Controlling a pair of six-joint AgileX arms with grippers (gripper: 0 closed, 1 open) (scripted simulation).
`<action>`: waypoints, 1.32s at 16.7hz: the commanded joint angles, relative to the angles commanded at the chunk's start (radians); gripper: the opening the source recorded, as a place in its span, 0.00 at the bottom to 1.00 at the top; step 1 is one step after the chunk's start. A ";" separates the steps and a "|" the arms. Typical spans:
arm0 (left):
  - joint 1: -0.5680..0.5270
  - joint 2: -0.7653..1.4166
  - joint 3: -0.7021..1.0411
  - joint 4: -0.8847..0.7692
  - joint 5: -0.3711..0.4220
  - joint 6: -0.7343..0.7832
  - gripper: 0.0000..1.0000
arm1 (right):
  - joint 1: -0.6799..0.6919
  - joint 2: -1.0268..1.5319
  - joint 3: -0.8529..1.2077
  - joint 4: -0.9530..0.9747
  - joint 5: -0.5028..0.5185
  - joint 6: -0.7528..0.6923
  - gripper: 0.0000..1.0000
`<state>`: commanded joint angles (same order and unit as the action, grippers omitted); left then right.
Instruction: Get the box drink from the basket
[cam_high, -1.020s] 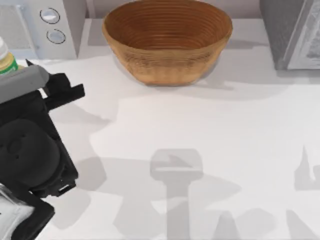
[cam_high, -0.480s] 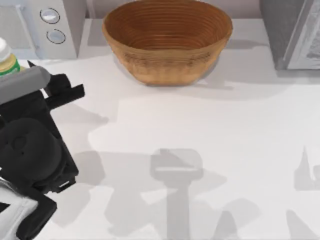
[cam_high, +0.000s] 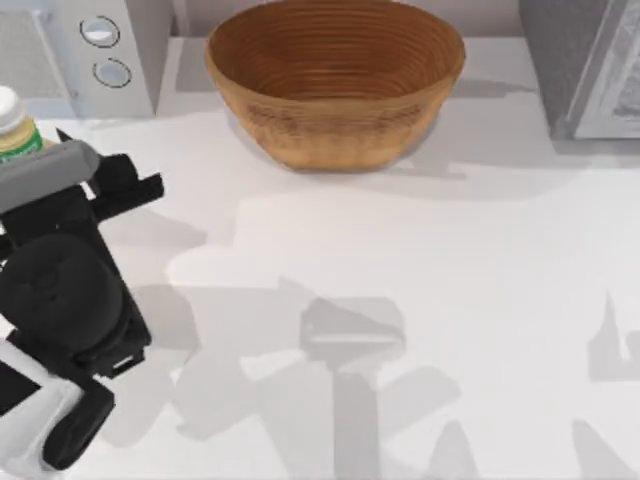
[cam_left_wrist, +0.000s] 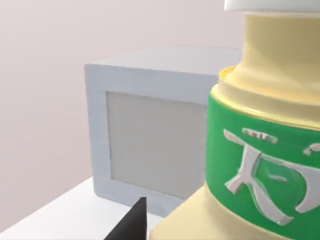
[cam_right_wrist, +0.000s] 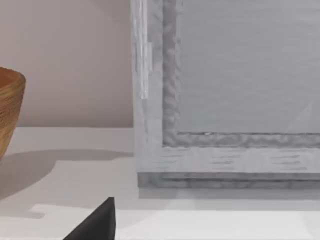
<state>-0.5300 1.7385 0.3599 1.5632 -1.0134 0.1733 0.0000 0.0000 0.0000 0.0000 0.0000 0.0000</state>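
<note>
One basket (cam_high: 335, 85) sits at the far centre, its near inner wall hidden. The left gripper (cam_high: 100, 190), whose grip I cannot tell, is far left beside one green-banded bottle (cam_high: 12, 125) cut off at the edge.

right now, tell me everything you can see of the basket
The basket is a large round bowl shape, tan-brown and woven-looking, with ribbed concentric rings running down its inside and finer ribbing on its outer wall. It stands upright on the white table at the far middle, between the grey-white appliance with two round knobs on the left and a grey box on the right, touching neither. What shows of its inside holds nothing. Its edge also shows in the right wrist view.
</note>
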 joint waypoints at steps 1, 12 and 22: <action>0.013 0.027 0.002 0.016 0.014 -0.005 0.00 | 0.000 0.000 0.000 0.000 0.000 0.000 1.00; 0.034 0.056 0.005 0.041 0.036 -0.017 0.38 | 0.000 0.000 0.000 0.000 0.000 0.000 1.00; 0.034 0.056 0.005 0.041 0.036 -0.017 1.00 | 0.000 0.000 0.000 0.000 0.000 0.000 1.00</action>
<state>-0.4958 1.7941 0.3650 1.6044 -0.9770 0.1568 0.0000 0.0000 0.0000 0.0000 0.0000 0.0000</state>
